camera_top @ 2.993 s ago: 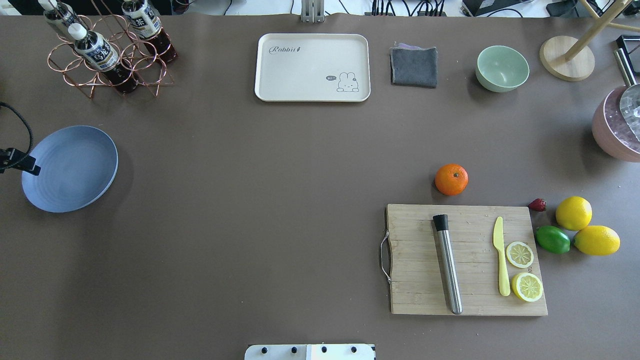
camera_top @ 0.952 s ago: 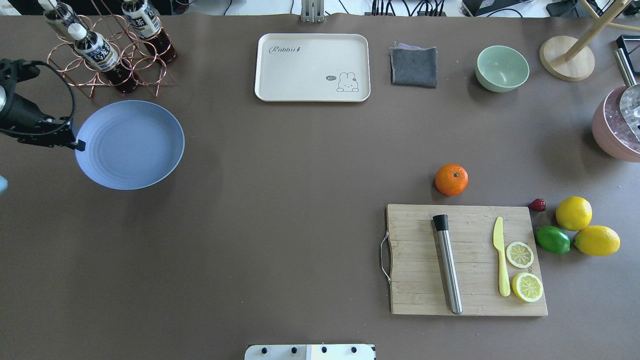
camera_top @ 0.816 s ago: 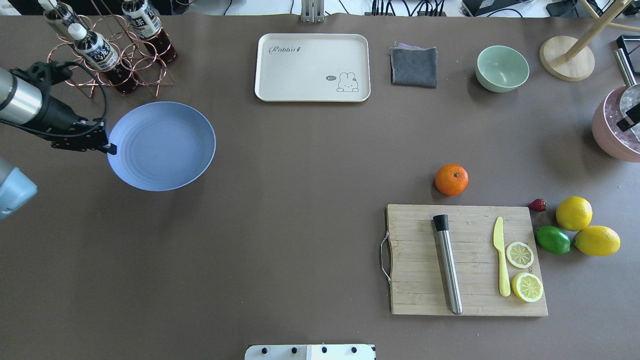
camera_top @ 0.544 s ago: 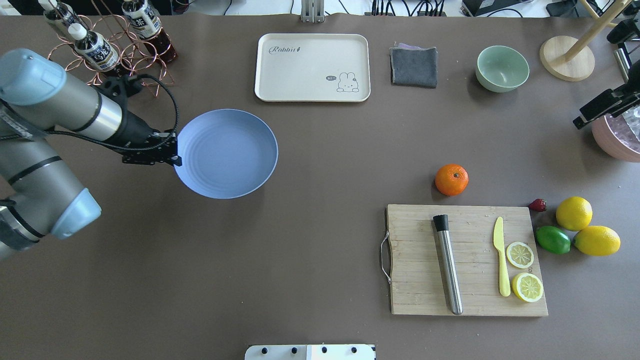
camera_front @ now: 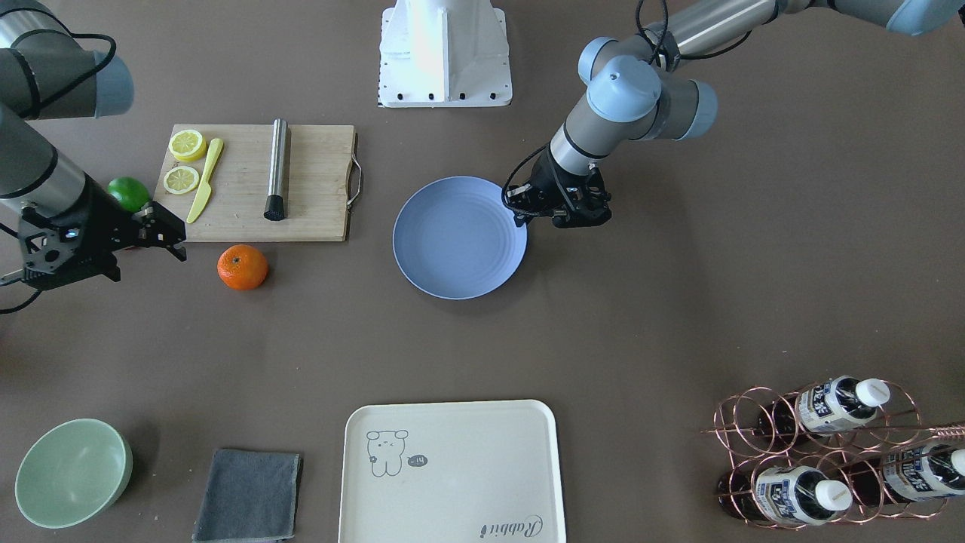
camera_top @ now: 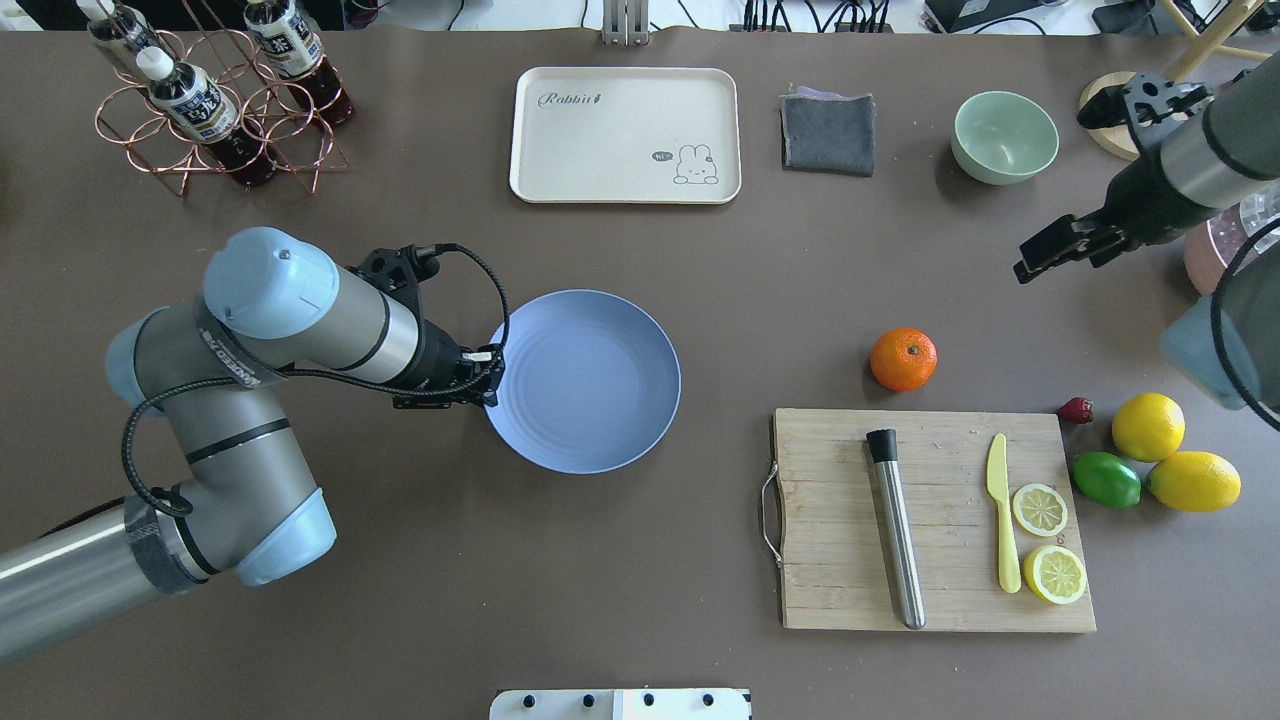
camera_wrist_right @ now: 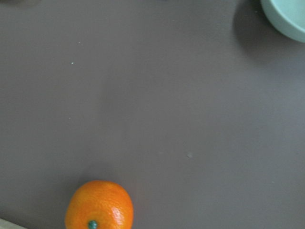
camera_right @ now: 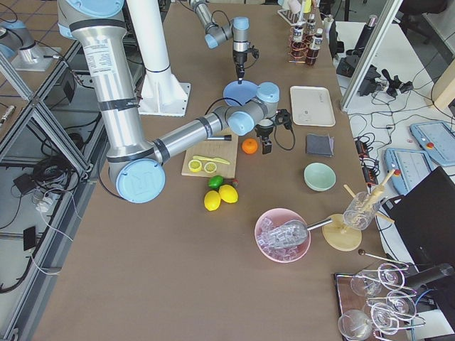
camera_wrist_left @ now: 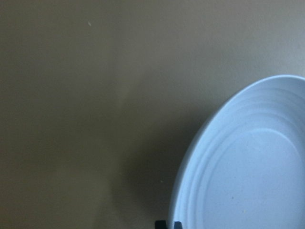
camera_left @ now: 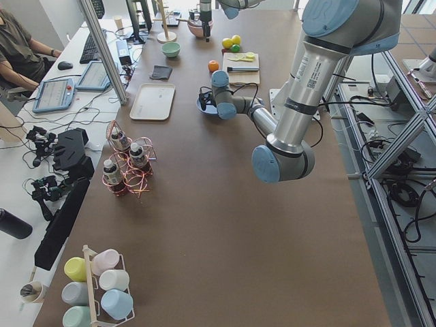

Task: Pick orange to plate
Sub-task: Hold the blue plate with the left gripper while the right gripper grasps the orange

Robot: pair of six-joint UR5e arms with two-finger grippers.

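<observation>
Orange: the orange point(camera_top: 903, 359) lies on the brown table, just beside the far edge of the cutting board point(camera_top: 935, 520). Nothing touches it, and it is well apart from the plate.
Plate: the blue plate point(camera_top: 583, 381) is near the middle of the table and is empty. Whether it rests on the table or is held a little above it, I cannot tell.
Left gripper: the left gripper point(camera_top: 490, 377) is clamped on the plate's rim, on the side facing its own arm. In the wrist view the rim runs down to the fingertips point(camera_wrist_left: 162, 224).
Right gripper: the right gripper point(camera_front: 175, 241) hangs near the orange but not over it. Its jaws stand apart and it holds nothing. Its wrist camera sees the fruit only at the lower edge.
Step in hand: probably the approach to the orange; the grasp is not yet done.
Next move: the right gripper should come over the orange, go down with one jaw on each side, and close at the widest part.
Risk: the round fruit may roll, and the board edge is close.
</observation>
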